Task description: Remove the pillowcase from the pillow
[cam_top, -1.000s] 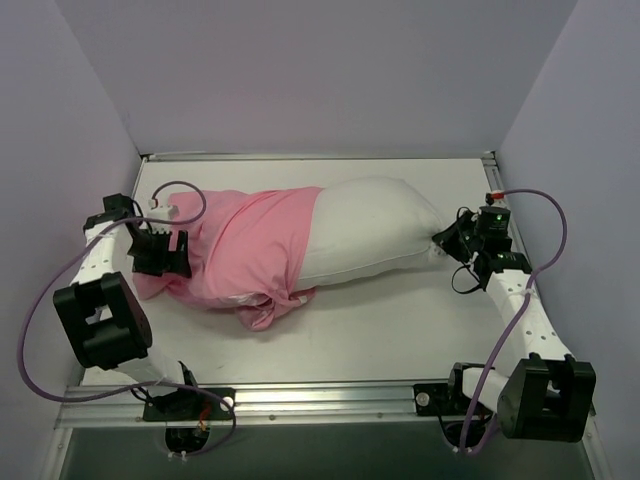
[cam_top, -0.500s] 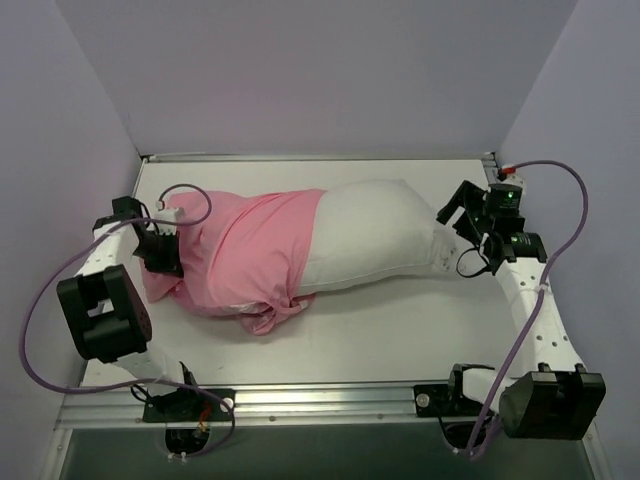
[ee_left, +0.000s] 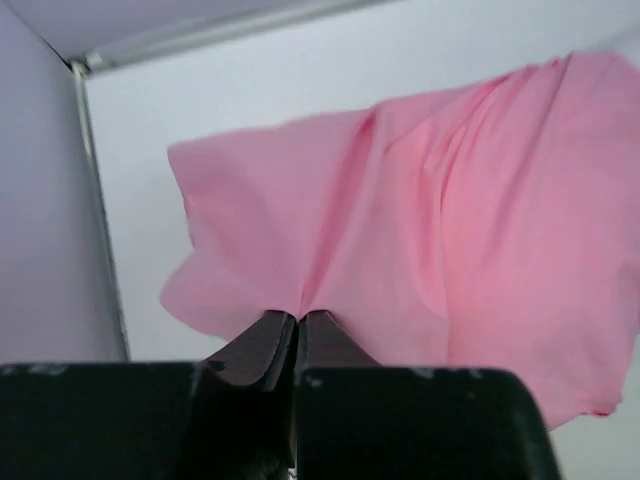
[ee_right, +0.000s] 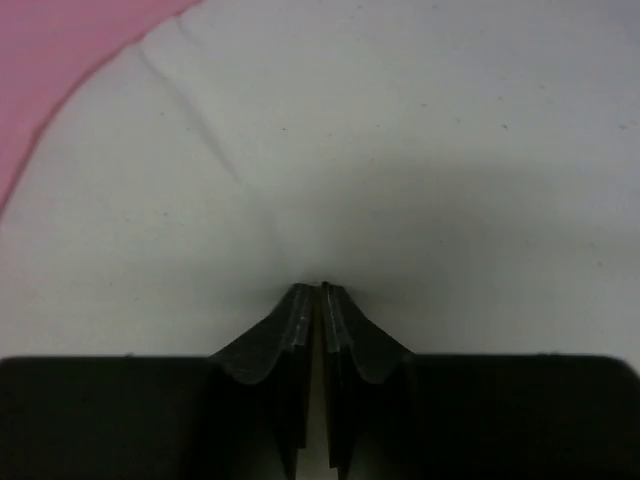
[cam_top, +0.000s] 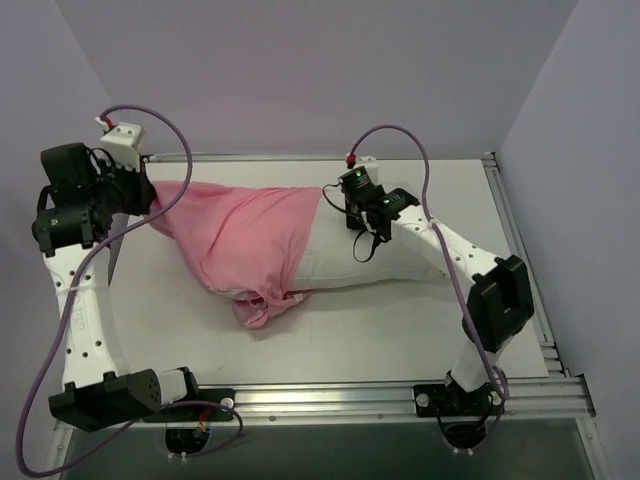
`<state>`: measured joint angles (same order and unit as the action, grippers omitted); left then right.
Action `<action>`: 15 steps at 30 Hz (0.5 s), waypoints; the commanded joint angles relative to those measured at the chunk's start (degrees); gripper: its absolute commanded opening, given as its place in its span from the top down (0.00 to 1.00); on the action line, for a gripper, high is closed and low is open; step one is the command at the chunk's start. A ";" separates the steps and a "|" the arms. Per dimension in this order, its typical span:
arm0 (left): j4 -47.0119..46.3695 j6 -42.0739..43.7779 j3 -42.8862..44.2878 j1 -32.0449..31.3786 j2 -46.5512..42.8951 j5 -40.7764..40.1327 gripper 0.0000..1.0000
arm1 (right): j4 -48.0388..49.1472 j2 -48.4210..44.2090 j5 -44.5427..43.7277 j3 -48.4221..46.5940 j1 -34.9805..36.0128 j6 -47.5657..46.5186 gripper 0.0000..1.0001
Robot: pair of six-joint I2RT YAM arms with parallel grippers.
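**Desk:** What have the claws got?

**Me:** My left gripper (ee_left: 295, 318) is pinched tight on a fold of the pillowcase (ee_left: 450, 220). It holds that end lifted, with its arm reared up in the far-left corner. My right gripper (ee_right: 320, 292) nips the pillow (ee_right: 450, 150) just beside the pink hem, and its arm reaches across the pillow.

**Desk:** Any room to move?

**Me:** There is bare white table (cam_top: 400, 330) on the near side and to the right of the pillow. Lilac walls (cam_top: 300, 70) close in on three sides.
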<state>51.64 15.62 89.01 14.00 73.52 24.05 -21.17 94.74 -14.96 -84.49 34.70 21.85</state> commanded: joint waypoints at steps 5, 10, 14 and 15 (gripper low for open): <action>-6.01 -11.29 32.38 -0.20 -2.94 0.39 0.98 | -12.74 14.58 -8.32 0.11 1.34 -4.27 1.00; -4.79 -13.68 57.29 -0.11 4.61 -6.02 0.98 | -12.41 18.11 -11.41 5.91 -4.10 -4.70 1.00; -10.74 -12.11 70.67 -0.02 8.40 -16.11 0.98 | -14.33 21.88 -12.72 6.79 -7.62 -7.25 1.00; -12.51 -11.75 71.73 0.15 8.31 -17.45 0.98 | -14.60 23.89 -13.16 6.79 -8.06 -7.95 1.00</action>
<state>61.82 3.29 152.62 12.67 82.50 22.63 -24.29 109.21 -23.40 -82.83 31.00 16.86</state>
